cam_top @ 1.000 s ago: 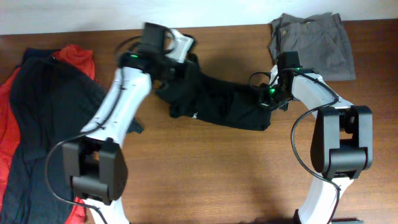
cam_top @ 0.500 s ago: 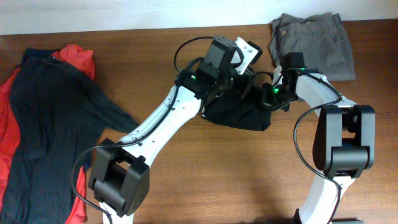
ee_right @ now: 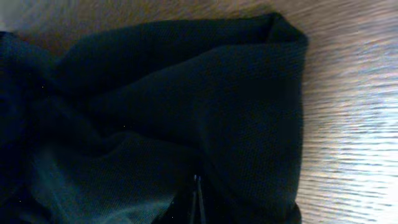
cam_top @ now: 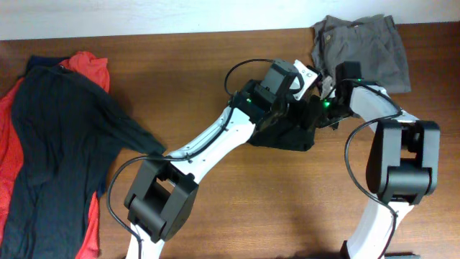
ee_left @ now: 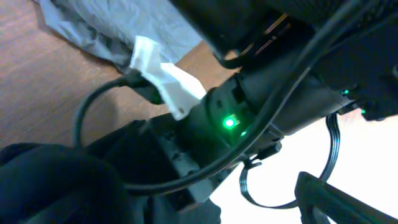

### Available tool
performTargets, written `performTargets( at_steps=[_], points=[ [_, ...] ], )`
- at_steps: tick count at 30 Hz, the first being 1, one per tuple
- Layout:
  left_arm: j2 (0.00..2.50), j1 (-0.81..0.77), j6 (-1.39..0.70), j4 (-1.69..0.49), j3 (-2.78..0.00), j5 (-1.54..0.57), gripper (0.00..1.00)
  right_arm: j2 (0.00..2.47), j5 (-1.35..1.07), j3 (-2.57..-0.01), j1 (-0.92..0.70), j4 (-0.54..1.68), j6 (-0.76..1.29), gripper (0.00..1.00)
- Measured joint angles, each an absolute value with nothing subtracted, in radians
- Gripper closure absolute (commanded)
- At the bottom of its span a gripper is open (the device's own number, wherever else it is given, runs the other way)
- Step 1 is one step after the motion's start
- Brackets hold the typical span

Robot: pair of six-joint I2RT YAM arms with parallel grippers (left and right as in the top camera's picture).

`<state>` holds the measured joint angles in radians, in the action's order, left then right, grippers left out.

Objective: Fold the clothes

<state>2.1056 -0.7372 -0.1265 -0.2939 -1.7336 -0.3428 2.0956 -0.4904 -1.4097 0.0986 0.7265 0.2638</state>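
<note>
A black garment [cam_top: 282, 137] lies bunched into a short bundle on the wooden table [cam_top: 237, 216], right of centre. My left gripper [cam_top: 302, 90] hangs over its far right end, close against the right arm. In the left wrist view one finger [ee_left: 329, 196] shows far out at the lower right and the black cloth [ee_left: 50, 180] at the lower left, so the jaws stand open with nothing between them. My right gripper [cam_top: 323, 111] is at the bundle's right edge. Its fingers [ee_right: 198, 202] are pressed together on the black garment [ee_right: 186, 93].
Folded grey shorts [cam_top: 363, 50] lie at the back right, just behind both grippers. A heap of dark and red clothes [cam_top: 57, 144] covers the left side. The left arm [cam_top: 208, 140] stretches diagonally across the table's middle.
The left arm swung right, carrying the garment's left end over onto its right end, and its jaws let go. The right gripper stayed put.
</note>
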Motion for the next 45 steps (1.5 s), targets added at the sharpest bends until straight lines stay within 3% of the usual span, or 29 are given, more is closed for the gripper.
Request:
performTargets(
  at_steps=[4, 14, 17, 20, 23, 31, 36, 45],
  points=[
    [2.106, -0.717, -0.152, -0.286, -1.753, -0.385, 0.01, 2.096, -0.516, -1.412, 0.165, 0.736, 0.249, 0.96],
    [2.106, -0.686, -0.163, -0.284, -1.842, -0.504, 0.01, 2.091, -0.521, -1.527, 0.275, 0.890, 0.176, 0.75],
    [2.106, -0.661, -0.162, -0.331, -1.861, -0.513, 0.01, 2.090, -0.554, -1.586, 0.280, 0.994, 0.119, 0.63],
    [2.096, -0.569, -0.166, -0.432, -1.905, -0.521, 0.01, 2.081, -0.590, -1.686, 0.280, 1.104, 0.039, 0.51],
    [2.049, -0.426, -0.167, -0.501, -1.922, -0.520, 0.01, 2.066, -0.603, -1.726, 0.265, 1.145, -0.007, 0.47],
    [1.959, -0.113, -0.170, -0.742, -1.940, -0.515, 0.01, 2.064, -0.554, -1.620, 0.122, 1.000, 0.039, 0.48],
    [1.959, -0.097, -0.170, -0.797, -1.940, -0.476, 0.01, 2.064, -0.377, -1.551, 0.059, 0.931, 0.176, 0.60],
    [1.959, -0.100, -0.170, -0.804, -1.940, -0.412, 0.01, 2.064, -0.220, -1.550, 0.079, 0.961, 0.270, 0.61]
  ],
)
